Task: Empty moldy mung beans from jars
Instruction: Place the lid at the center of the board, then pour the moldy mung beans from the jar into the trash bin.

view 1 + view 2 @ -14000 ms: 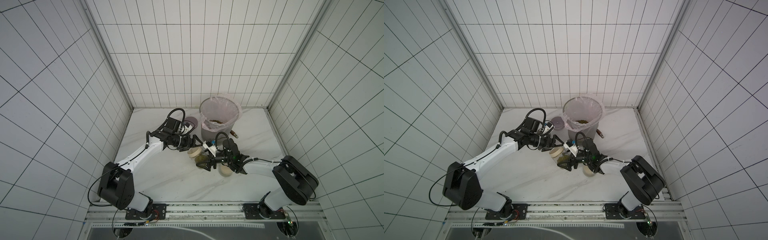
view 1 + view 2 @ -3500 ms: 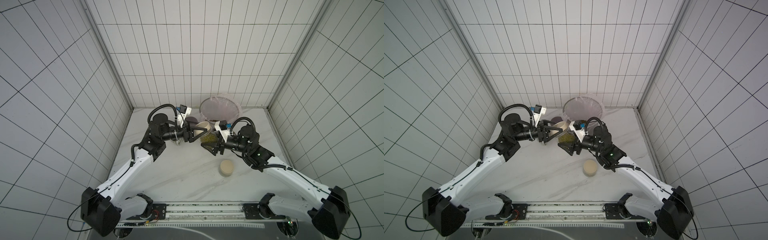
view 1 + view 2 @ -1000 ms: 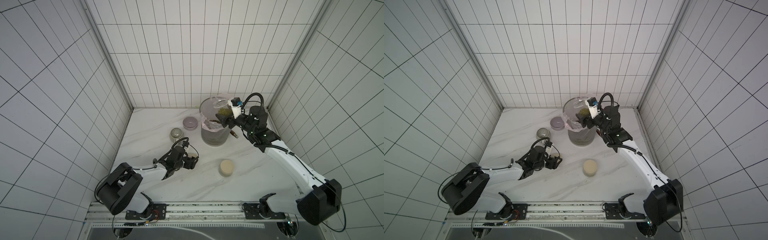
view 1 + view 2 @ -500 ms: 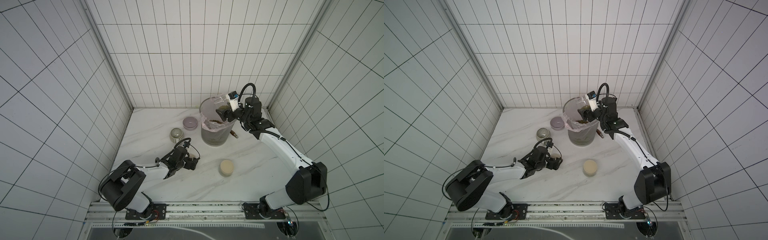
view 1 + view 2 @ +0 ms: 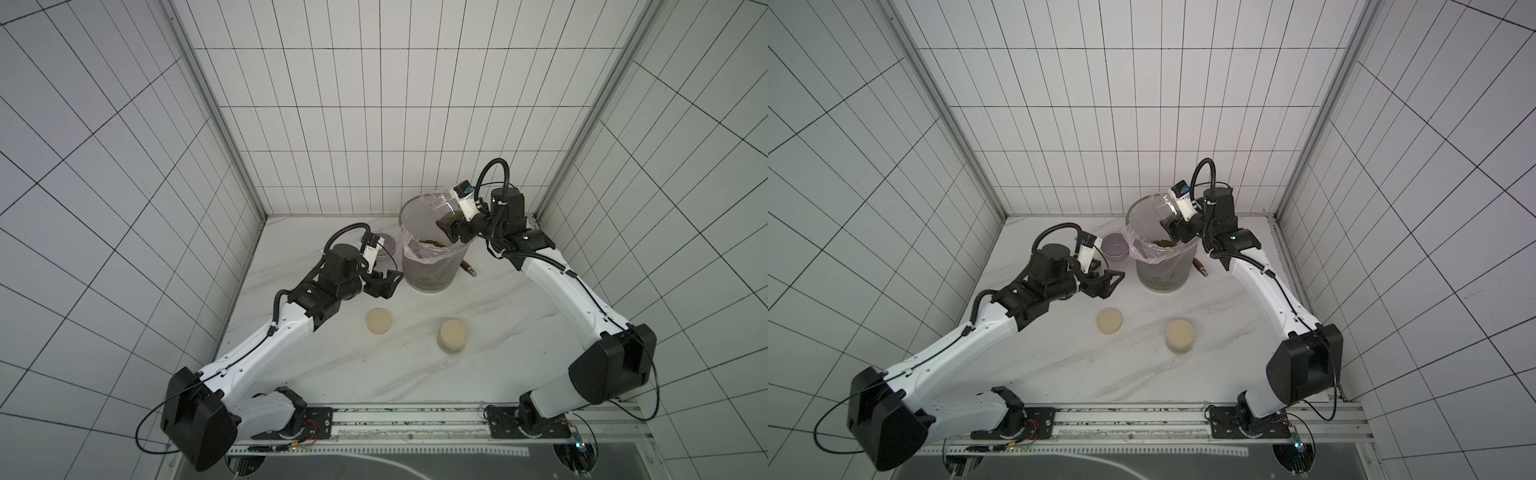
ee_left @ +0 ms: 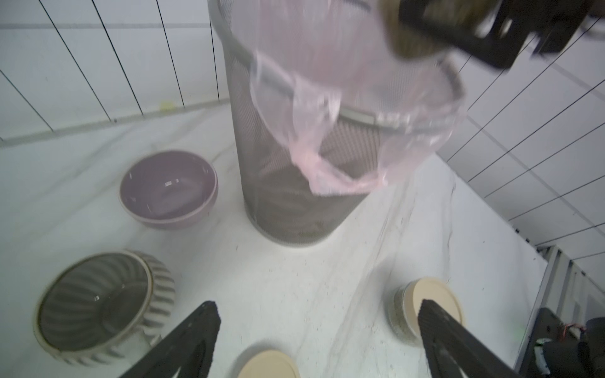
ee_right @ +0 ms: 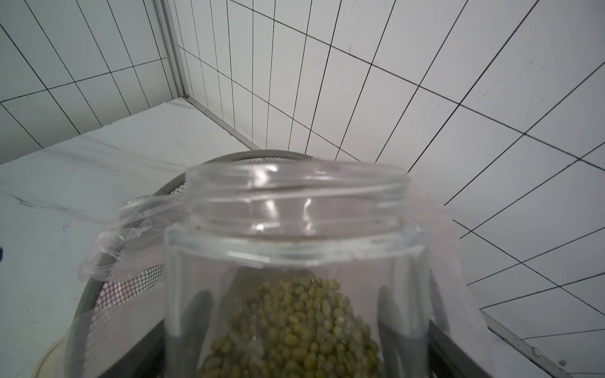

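Note:
My right gripper (image 5: pixel 453 229) (image 5: pixel 1173 230) is shut on an open clear jar (image 5: pixel 444 206) (image 5: pixel 1163 209) (image 7: pixel 294 248), tipped over the bin's far right rim. Mung beans (image 7: pixel 294 327) lie heaped in the jar's lower part; more mung beans (image 5: pixel 430 242) (image 5: pixel 1163 243) rest in the bin liner. My left gripper (image 5: pixel 386 282) (image 5: pixel 1111 282) (image 6: pixel 319 322) hangs open and empty, left of the bin, above the table. A loose beige lid (image 5: pixel 379 331) (image 5: pixel 1109 320) (image 6: pixel 268 365) lies flat below it. The second jar (image 5: pixel 453 334) (image 5: pixel 1180 334) (image 6: pixel 422 307) stands lidded to the lid's right.
The grey mesh bin (image 5: pixel 428 274) (image 5: pixel 1160 274) (image 6: pixel 294 196) with a pink liner stands at the back. A purple bowl (image 5: pixel 1115 247) (image 6: pixel 168 189) and a ribbed mug (image 6: pixel 104 301) sit to its left. A brown-handled tool (image 5: pixel 468 268) (image 5: pixel 1200 266) lies right of the bin.
My left gripper opened, left the beige lid on the table and rose toward the bin. The right arm carried the jar up from over the table to the bin's rim.

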`<state>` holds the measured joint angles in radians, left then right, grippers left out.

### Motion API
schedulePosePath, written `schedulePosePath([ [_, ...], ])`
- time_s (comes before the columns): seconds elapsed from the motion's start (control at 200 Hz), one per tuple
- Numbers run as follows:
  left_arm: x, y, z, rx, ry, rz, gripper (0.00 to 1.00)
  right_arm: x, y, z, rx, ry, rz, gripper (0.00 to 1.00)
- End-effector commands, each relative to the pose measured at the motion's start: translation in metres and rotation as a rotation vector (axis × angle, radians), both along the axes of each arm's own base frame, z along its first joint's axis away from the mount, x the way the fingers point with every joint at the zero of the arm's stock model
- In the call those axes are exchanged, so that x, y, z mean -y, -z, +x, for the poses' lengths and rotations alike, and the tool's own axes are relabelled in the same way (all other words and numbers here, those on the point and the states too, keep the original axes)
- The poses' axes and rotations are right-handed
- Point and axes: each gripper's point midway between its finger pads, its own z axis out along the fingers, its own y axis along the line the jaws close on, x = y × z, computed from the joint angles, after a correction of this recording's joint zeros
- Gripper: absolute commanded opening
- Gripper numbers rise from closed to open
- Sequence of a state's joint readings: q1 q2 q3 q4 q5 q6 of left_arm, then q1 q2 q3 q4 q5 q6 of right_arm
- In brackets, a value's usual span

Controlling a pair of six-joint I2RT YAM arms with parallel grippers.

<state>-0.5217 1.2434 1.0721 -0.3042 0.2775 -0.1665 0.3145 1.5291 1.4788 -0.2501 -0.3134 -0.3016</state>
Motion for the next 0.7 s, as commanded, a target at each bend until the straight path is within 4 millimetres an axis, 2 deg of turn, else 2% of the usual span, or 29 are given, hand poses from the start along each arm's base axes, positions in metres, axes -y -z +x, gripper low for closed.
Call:
schedulePosePath([
  [0.0, 0.016, -0.048, 0.019, 0.09, 0.189, -0.087, 0.94, -0.004, -0.053, -0.011, 0.154, -0.061, 0.044, 0.59],
  [0.015, 0.018, -0.06, 0.022, 0.115, 0.207, -0.095, 0.94, -0.005, -0.053, -0.012, 0.157, -0.066, 0.046, 0.59],
  [0.1, 0.035, -0.092, 0.04, 0.198, 0.308, -0.113, 0.94, -0.007, -0.053, -0.015, 0.171, -0.087, 0.054, 0.59],
  [0.29, 0.071, -0.14, 0.066, 0.361, 0.491, -0.196, 0.93, -0.014, -0.045, -0.015, 0.195, -0.142, 0.032, 0.6],
  [0.39, 0.085, -0.153, 0.075, 0.397, 0.555, -0.224, 0.93, -0.018, -0.04, -0.015, 0.189, -0.17, 0.046, 0.6],
  [0.535, 0.101, -0.15, 0.079, 0.429, 0.626, -0.224, 0.92, -0.023, -0.032, -0.015, 0.176, -0.206, 0.049, 0.59],
  [0.695, 0.108, -0.13, 0.085, 0.39, 0.652, -0.194, 0.87, -0.024, -0.029, -0.016, 0.185, -0.222, 0.039, 0.59],
])
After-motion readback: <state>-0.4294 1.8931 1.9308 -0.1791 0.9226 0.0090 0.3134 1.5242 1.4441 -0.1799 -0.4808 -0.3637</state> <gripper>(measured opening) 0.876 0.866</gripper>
